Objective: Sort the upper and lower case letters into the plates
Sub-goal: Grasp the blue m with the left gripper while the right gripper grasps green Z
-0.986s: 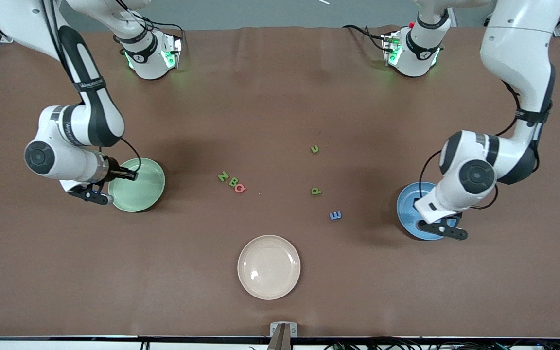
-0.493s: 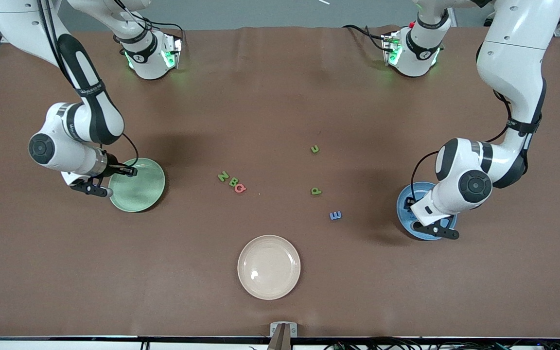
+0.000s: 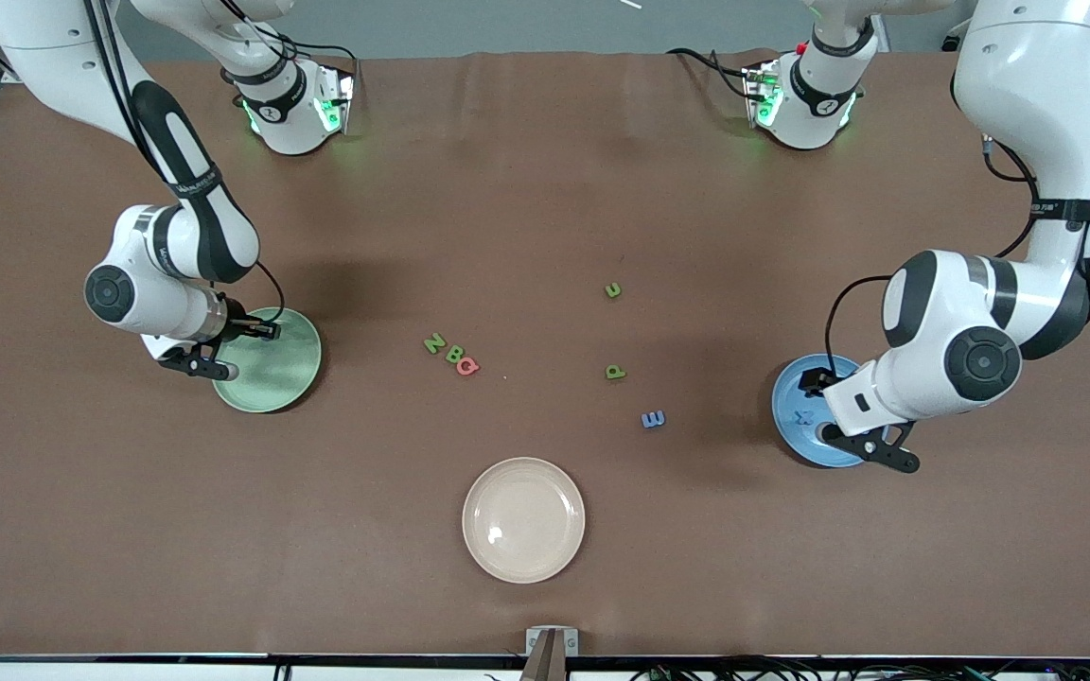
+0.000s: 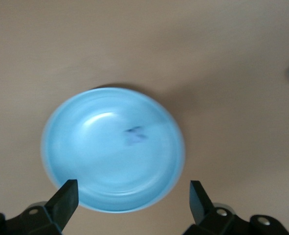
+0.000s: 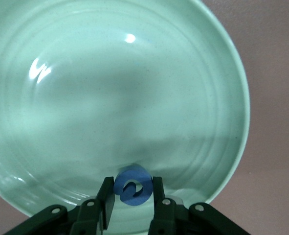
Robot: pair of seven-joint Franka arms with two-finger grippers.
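Observation:
My right gripper [image 3: 259,331] is shut on a small blue curled letter [image 5: 143,193], low over the rim of the mint green plate [image 3: 275,378]; nothing else lies in that plate [image 5: 110,98]. My left gripper [image 3: 819,390] hangs open over the blue plate [image 3: 791,430], with nothing between its jaws [image 4: 133,188]. A blue letter [image 3: 801,417] lies in that plate [image 4: 76,147]. On the table lie a green Z [image 3: 433,343], a green B [image 3: 454,355], a red-pink letter [image 3: 467,365], a green u [image 3: 612,290], a green P [image 3: 614,372] and a blue E [image 3: 653,419].
A cream plate [image 3: 523,519] holding nothing sits nearer the front camera than the letters, at mid-table. Both arm bases [image 3: 290,104] stand along the table's back edge.
My left gripper has opened and pulled up and toward its end of the table; a blue letter now shows lying in the blue plate. My right arm shifted slightly, still holding its letter.

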